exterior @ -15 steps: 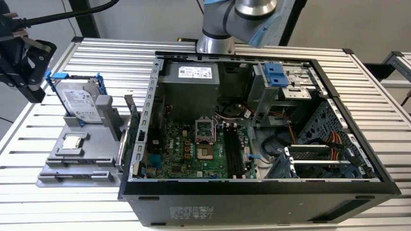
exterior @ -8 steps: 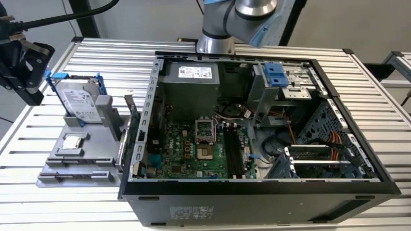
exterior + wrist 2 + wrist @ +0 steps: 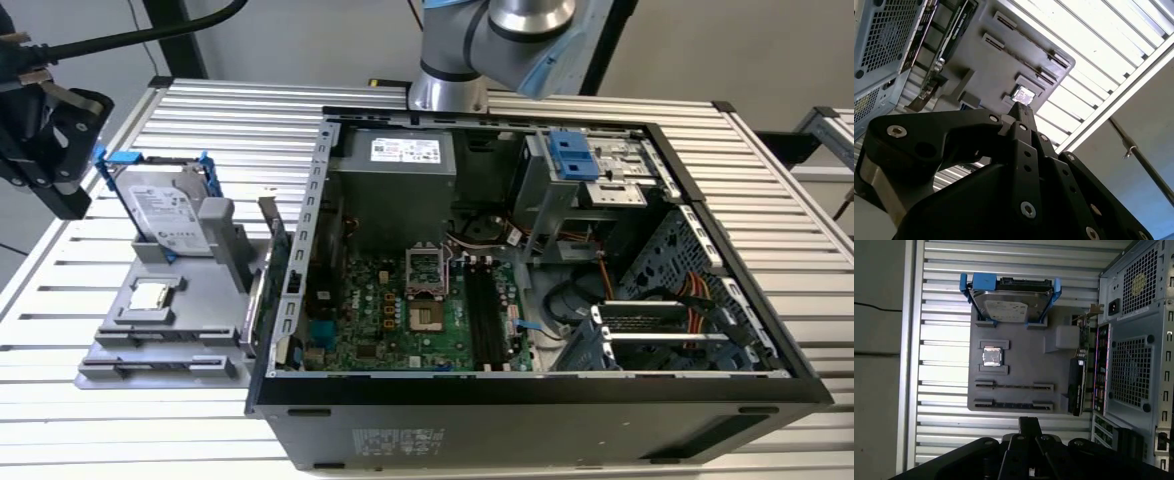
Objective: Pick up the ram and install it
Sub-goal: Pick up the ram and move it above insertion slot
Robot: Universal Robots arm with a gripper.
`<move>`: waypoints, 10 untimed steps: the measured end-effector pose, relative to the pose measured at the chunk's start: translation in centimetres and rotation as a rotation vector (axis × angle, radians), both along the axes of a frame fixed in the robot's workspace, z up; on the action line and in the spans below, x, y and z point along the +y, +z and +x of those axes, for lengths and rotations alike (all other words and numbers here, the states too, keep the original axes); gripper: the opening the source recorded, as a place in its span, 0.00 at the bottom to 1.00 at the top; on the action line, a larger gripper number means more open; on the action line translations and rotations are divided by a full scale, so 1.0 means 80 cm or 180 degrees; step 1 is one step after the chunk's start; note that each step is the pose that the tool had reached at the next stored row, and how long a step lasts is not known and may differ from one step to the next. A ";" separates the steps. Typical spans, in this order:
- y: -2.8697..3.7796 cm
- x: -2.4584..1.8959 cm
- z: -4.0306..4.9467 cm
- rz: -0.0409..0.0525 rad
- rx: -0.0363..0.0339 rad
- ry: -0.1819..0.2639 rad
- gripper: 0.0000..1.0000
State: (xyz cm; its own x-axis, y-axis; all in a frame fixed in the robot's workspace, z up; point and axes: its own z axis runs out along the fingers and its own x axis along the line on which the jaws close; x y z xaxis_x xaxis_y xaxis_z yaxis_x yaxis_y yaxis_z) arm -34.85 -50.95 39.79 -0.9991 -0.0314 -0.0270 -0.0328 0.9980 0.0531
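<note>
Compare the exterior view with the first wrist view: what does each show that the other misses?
Exterior view: the motherboard inside the open case. First wrist view: the case's rear panel with its fan grille. Both: the gray holder with the hard drive, the processor and two thin sticks in its slots, apparently the ram.

The exterior view's left edge is cutting off the gripper (image 3: 64, 180); the ram (image 3: 1014, 386) is standing edge-on, hiding its chips.

Matt grey plastic holder (image 3: 1019, 370), ribbed shiny metal table (image 3: 944, 290).
</note>
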 end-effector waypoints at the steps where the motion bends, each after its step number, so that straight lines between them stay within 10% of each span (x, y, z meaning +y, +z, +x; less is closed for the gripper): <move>1: 0.0000 0.0000 0.000 0.0000 0.0000 0.0000 0.00; 10: 0.0001 0.0000 0.000 0.0000 0.0000 0.0101 0.00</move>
